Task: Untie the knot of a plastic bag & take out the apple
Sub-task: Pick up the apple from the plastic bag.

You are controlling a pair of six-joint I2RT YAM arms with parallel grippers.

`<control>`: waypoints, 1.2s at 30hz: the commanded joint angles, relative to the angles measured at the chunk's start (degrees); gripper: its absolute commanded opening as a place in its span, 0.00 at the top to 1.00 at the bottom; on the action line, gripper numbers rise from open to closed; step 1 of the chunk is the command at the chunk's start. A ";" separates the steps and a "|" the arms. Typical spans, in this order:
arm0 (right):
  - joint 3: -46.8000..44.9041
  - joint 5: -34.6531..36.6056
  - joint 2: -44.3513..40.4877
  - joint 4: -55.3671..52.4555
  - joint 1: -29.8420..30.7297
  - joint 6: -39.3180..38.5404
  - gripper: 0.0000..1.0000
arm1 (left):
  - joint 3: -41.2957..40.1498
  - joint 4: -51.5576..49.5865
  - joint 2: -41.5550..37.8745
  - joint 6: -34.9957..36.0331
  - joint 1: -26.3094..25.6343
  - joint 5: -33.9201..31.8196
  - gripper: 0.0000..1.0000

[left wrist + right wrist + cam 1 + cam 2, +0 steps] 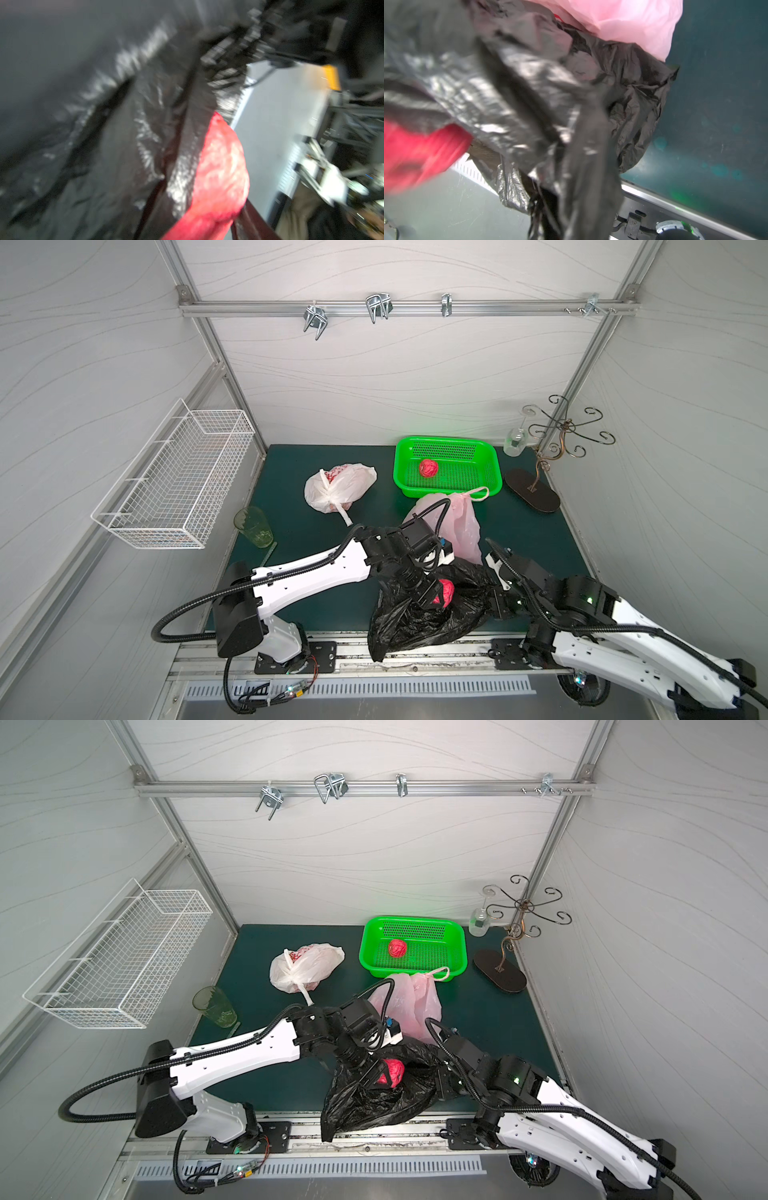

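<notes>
The black plastic bag point(415, 626) hangs crumpled over the table's front edge, its mouth open upward; both top views show it point(365, 1106). A red apple point(446, 591) in a foam net sits at the bag's mouth. My left gripper point(436, 600) reaches down from above and is shut on the apple point(220, 176), with black film point(104, 145) beside it. My right gripper point(496, 597) is at the bag's right side, shut on a fold of the black bag point(529, 93). No knot can be made out in the blurred wrist views.
A green basket point(492, 464) at the back holds another red apple point(428, 468). A pink bag point(461, 522) lies just behind the arms and a tied white bag point(338, 489) to the back left. A green cup point(254, 526) stands left, a hook stand point(532, 489) right.
</notes>
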 commanded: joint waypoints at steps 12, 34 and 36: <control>0.13 -0.54 -3.17 3.52 -0.89 -1.81 1.00 | 12.18 4.29 -2.64 -5.10 16.79 -2.89 0.77; -1.83 -2.44 -5.23 6.32 -0.83 -0.42 1.00 | 82.45 -14.03 51.62 6.55 30.74 -7.11 0.71; -2.17 -2.71 -5.40 6.03 -0.80 -0.03 1.00 | 80.90 -8.98 53.84 5.04 32.06 -7.01 0.71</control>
